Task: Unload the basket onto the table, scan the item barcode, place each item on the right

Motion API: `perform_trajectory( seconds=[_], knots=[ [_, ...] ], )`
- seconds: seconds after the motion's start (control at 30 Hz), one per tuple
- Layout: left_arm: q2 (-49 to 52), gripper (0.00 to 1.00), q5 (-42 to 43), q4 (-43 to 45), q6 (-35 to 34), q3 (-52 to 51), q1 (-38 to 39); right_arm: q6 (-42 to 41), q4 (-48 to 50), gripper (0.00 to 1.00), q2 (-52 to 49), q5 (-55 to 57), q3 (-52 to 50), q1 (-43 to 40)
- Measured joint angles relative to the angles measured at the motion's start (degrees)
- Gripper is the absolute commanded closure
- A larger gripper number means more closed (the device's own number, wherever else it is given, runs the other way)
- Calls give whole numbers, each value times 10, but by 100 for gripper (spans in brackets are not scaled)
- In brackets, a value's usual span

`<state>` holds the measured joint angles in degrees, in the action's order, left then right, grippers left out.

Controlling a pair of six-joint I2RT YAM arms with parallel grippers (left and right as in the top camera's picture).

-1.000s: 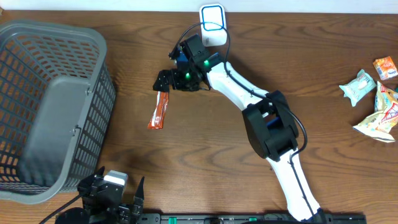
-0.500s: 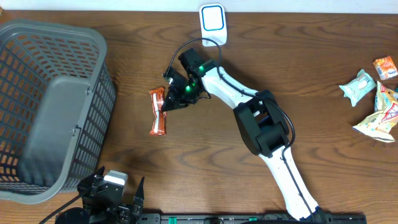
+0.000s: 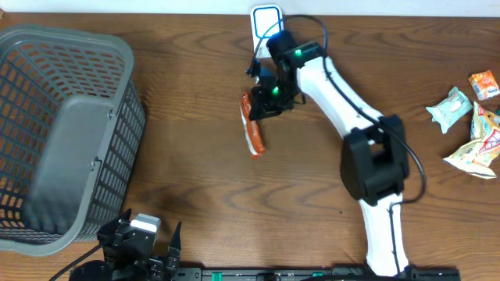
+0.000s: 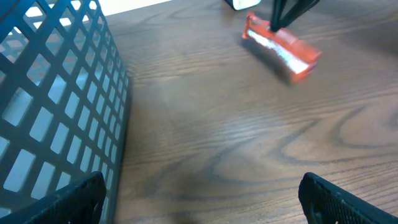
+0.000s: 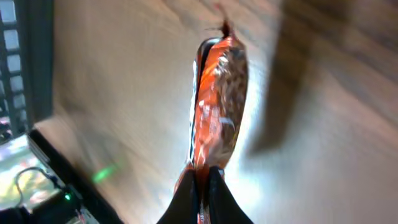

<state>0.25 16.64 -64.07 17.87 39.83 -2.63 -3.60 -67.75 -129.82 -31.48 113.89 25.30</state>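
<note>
An orange snack bar [image 3: 252, 133] hangs off the table in my right gripper [image 3: 256, 108], which is shut on its upper end. It is just below the white scanner [image 3: 267, 22] with the blue outline at the table's far edge. In the right wrist view the wrapper [image 5: 214, 106] runs away from the pinched gripper [image 5: 204, 186], blurred. The left wrist view shows the bar [image 4: 280, 48] far ahead. My left gripper [image 4: 202, 202] is open with nothing in it, held up at the front left [image 3: 151, 222], next to the basket.
A grey mesh basket [image 3: 62, 133] fills the left side and stands close to my left gripper [image 4: 50, 93]. Several snack packets [image 3: 469, 117] lie at the right edge. The right arm [image 3: 344, 86] stretches across the middle of the brown wooden table.
My right gripper has shut on the snack bar, lifted it off the table and carried it right and back toward the scanner. The left arm has not moved.
</note>
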Motion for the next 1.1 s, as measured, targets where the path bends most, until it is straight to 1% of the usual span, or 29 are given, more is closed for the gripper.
perform_trajectory(
  seconds=[0.07,0.23,0.27,0.3,0.37,0.4,0.43,0.5,0.53,0.57,0.67,0.73,0.83,1.0,1.03,1.1],
  knots=[
    [0,2,0,0,0,0,0,3,-20,99,14,27,0,3],
    [0,2,0,0,0,0,0,-2,-11,99,12,71,-1,4],
    [0,1,0,0,0,0,0,-3,-8,97,12,78,-1,4],
    [0,2,0,0,0,0,0,-3,-7,83,12,85,-1,5],
    [0,2,0,0,0,0,0,-4,-22,74,12,113,-1,9],
    [0,2,0,0,0,0,0,-1,-31,64,12,124,-1,12],
    [0,2,0,0,0,0,0,-2,-42,60,12,140,-1,16],
    [0,2,0,0,0,0,0,4,-51,56,12,167,-1,25],
    [0,1,0,0,0,0,0,6,-55,43,12,192,-1,36],
    [0,2,0,0,0,0,0,7,-56,27,12,214,-1,47],
    [0,2,0,0,0,0,0,8,-53,27,12,276,-2,91],
    [0,2,0,0,0,0,0,6,-47,23,12,303,-2,117],
    [0,2,0,0,0,0,0,-2,-28,24,12,344,-11,161],
    [0,2,0,1,0,0,0,-36,22,30,12,422,-72,212],
    [0,2,0,0,0,0,0,-42,32,33,12,439,-89,220],
    [0,2,0,0,0,0,0,-55,59,45,12,479,-125,233]
  ],
)
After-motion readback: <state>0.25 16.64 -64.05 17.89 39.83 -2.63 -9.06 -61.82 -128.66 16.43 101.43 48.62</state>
